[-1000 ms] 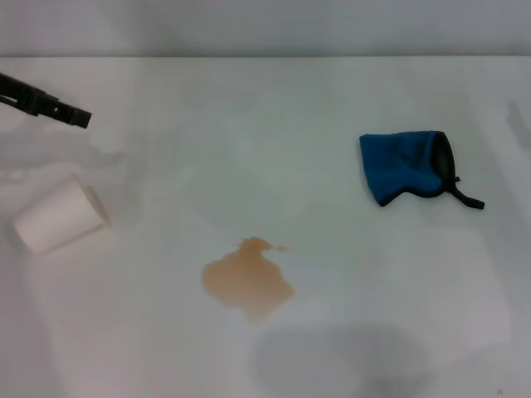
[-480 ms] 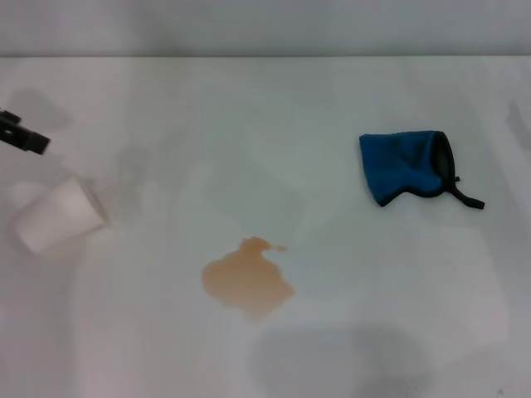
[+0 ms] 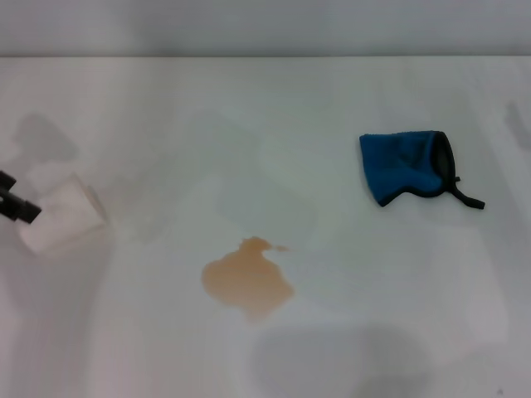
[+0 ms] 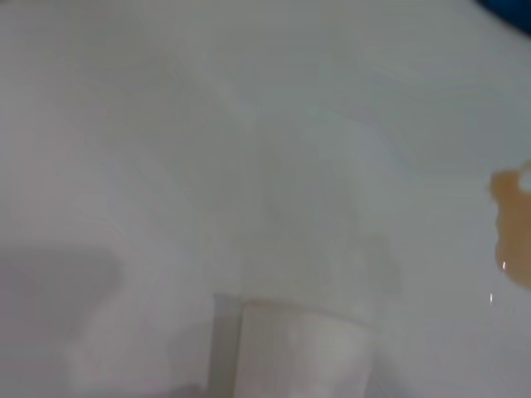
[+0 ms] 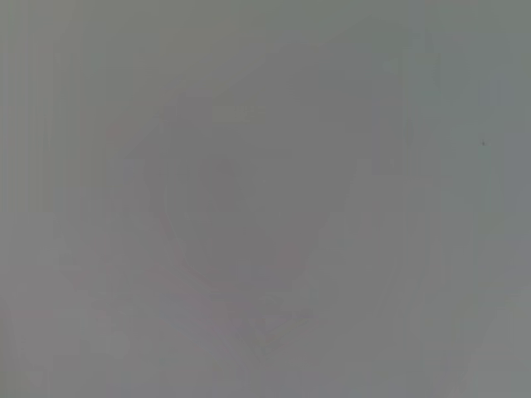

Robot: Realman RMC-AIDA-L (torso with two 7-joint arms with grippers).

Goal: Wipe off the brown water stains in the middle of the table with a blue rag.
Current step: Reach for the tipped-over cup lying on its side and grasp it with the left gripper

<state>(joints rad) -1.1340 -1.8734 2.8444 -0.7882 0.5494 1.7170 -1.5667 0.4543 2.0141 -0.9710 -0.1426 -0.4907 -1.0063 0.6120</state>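
Note:
The brown water stains [image 3: 247, 278] lie as a tan blotch with a small droplet offshoot on the white table [image 3: 265, 124], near its middle front. Part of the stain shows in the left wrist view [image 4: 513, 224]. The blue rag [image 3: 406, 167], with black trim and a loop strap, lies crumpled at the right, apart from the stain. My left gripper [image 3: 17, 206] shows only as a black tip at the far left edge, beside the paper cup. My right gripper is out of view; its wrist view shows only plain grey surface.
A white paper cup [image 3: 60, 214] lies on its side at the far left; it also shows in the left wrist view [image 4: 290, 348]. The table's far edge [image 3: 265, 56] runs along the top.
My left gripper has moved from the upper left toward me and further left, down beside the paper cup, almost out of view. Rag, stain and cup have not moved.

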